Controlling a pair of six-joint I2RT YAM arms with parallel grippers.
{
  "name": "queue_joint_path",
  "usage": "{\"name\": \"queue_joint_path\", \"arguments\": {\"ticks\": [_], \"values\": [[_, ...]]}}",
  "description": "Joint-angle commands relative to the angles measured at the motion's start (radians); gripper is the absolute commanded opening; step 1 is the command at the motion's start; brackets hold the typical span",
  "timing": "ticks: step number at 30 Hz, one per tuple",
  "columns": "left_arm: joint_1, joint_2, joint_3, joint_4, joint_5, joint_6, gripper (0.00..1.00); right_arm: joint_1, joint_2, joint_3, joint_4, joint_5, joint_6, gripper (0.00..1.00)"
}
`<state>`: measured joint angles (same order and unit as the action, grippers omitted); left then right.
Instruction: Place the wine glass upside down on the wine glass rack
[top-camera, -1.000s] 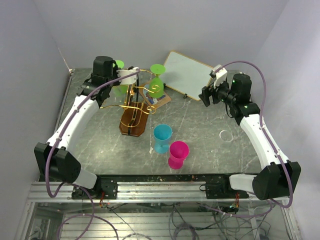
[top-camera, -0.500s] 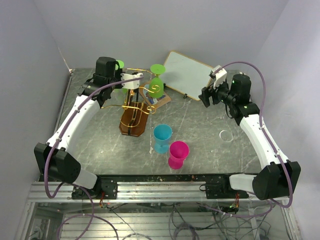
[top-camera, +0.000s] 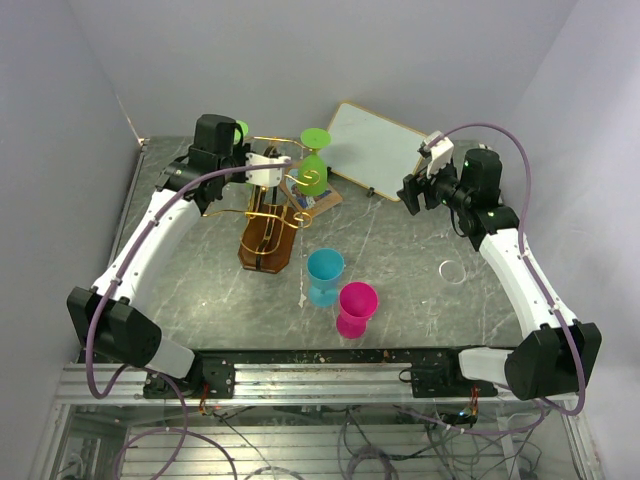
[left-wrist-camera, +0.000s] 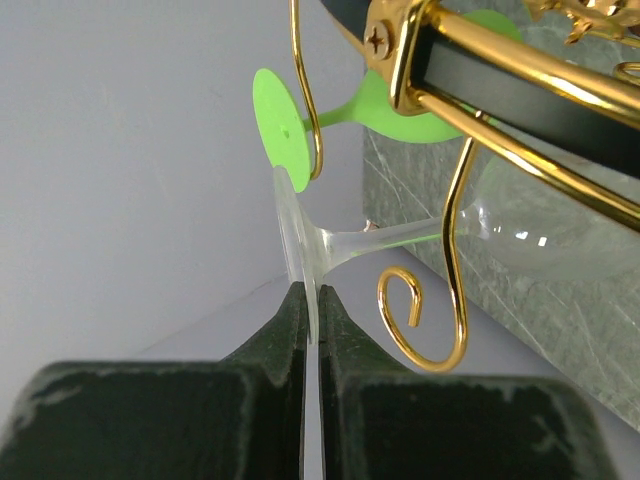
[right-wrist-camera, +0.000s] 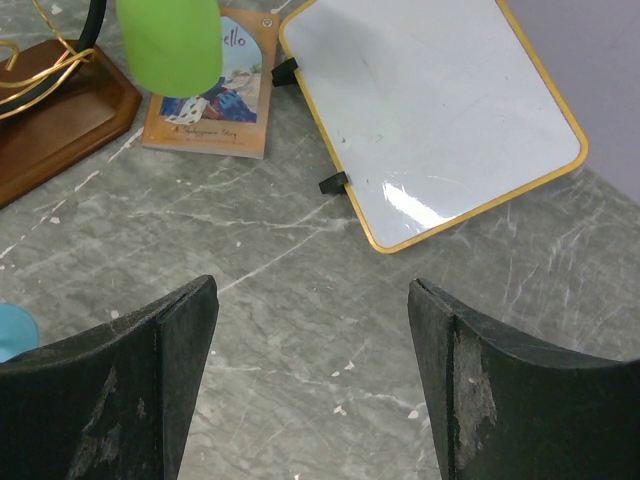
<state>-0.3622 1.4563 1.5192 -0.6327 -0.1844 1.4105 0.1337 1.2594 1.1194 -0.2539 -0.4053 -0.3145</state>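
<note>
**A:** Where's the wine glass (left-wrist-camera: 400, 236)?

**B:** My left gripper (left-wrist-camera: 310, 295) has it, clamped tight on the edge of its foot. The stem runs crosswise just past the fingertips, crossing a curled wire of the rack (left-wrist-camera: 400, 60), with the bowl beyond.

**A:** And the right gripper (right-wrist-camera: 310, 290)?

**B:** Wide open, holding nothing, well apart by the white board (right-wrist-camera: 430, 120). The left arm is nearer. I judge the stem must seat between the wires.

I count one gold rack (top-camera: 268, 215), two green glasses (top-camera: 313, 177), one clear glass (left-wrist-camera: 540, 240), one blue cup (top-camera: 324, 275), one pink cup (top-camera: 357, 305), one white board (top-camera: 378, 148), one small book (right-wrist-camera: 210, 100) and one clear ring (top-camera: 451, 270).
</note>
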Motion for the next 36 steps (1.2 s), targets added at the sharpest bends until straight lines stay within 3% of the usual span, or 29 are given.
{"name": "queue_joint_path", "arguments": {"ticks": [1, 36], "values": [[-0.012, -0.019, 0.045, -0.022, 0.023, 0.029, 0.07, 0.000, 0.011, -0.012, 0.016, -0.008, -0.009, 0.76], [-0.029, -0.095, 0.035, -0.120, -0.066, -0.052, 0.07, 0.000, 0.022, -0.013, 0.013, -0.006, -0.016, 0.77]]}}
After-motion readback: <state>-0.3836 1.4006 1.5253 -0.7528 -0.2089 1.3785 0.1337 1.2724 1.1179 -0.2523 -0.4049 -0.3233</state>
